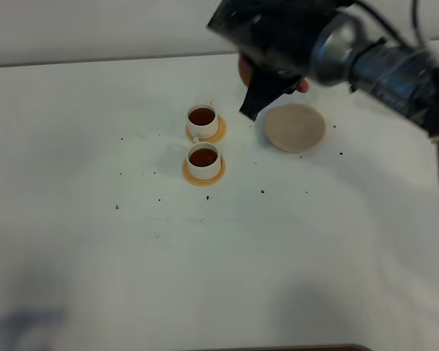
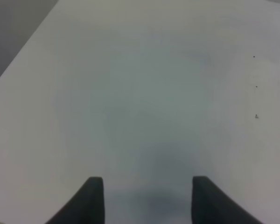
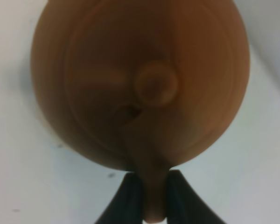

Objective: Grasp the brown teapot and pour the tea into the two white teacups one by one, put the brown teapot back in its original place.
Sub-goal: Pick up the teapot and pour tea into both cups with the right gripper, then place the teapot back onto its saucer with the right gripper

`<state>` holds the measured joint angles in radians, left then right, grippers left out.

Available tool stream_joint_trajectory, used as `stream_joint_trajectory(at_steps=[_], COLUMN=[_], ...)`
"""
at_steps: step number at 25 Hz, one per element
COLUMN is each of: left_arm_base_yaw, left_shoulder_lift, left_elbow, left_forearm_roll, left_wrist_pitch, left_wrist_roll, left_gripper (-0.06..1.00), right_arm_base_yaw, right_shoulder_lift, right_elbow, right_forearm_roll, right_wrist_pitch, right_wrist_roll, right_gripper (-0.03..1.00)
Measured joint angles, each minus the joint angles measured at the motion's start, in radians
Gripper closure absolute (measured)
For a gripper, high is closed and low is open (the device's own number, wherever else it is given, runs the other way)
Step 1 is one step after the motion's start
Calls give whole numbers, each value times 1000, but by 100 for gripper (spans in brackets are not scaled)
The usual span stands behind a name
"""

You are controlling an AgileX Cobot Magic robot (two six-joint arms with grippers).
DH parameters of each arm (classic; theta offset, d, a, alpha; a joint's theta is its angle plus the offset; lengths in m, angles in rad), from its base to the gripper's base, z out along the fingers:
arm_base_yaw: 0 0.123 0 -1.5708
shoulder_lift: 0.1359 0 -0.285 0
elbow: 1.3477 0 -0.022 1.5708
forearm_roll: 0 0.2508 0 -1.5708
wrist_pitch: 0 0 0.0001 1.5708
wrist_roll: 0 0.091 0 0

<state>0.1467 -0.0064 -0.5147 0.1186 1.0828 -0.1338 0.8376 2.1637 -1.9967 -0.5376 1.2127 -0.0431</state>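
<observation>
My right gripper [image 3: 154, 193] pinches the handle of the round brown teapot [image 3: 140, 79]; its lid has a small knob. My left gripper [image 2: 147, 198] is spread apart.

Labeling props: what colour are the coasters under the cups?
Orange, clearest in the exterior high view: coasters under the white cups.

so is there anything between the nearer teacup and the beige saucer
No object, only bare white table with a few dark specks between the nearer teacup and the beige saucer, as the exterior high view shows.
</observation>
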Motion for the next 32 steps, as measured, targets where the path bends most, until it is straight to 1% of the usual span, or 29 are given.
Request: stream_joint_trajectory(at_steps=[3, 6, 9, 12, 19, 22, 28, 32], left_arm_base_yaw=[0, 0, 0, 0, 0, 0, 0, 0], left_shoulder_lift=[0, 0, 0, 0, 0, 0, 0, 0], left_elbow=[0, 0, 0, 0, 0, 0, 0, 0], left_forearm_roll=[0, 0, 0, 0, 0, 0, 0, 0], left_wrist_pitch=[0, 0, 0, 0, 0, 0, 0, 0], left_wrist_roll=[0, 0, 0, 0, 0, 0, 0, 0], left_gripper=[52, 52, 52, 52, 52, 52, 52, 52], right_arm_base_yaw=[-79, -156, -206, -226, -227, -227, -227, -227], right_shoulder_lift=[-9, -5, 9, 38, 112, 136, 171, 178], right_elbow=[0, 0, 0, 0, 0, 0, 0, 0], right_forearm_roll=[171, 321, 399, 428, 467, 472, 469, 465], right_wrist_pitch=[2, 4, 7, 7, 7, -1, -60, -65], right_wrist_roll=[76, 114, 129, 141, 153, 154, 154, 154], right_gripper=[87, 87, 87, 87, 87, 87, 87, 87])
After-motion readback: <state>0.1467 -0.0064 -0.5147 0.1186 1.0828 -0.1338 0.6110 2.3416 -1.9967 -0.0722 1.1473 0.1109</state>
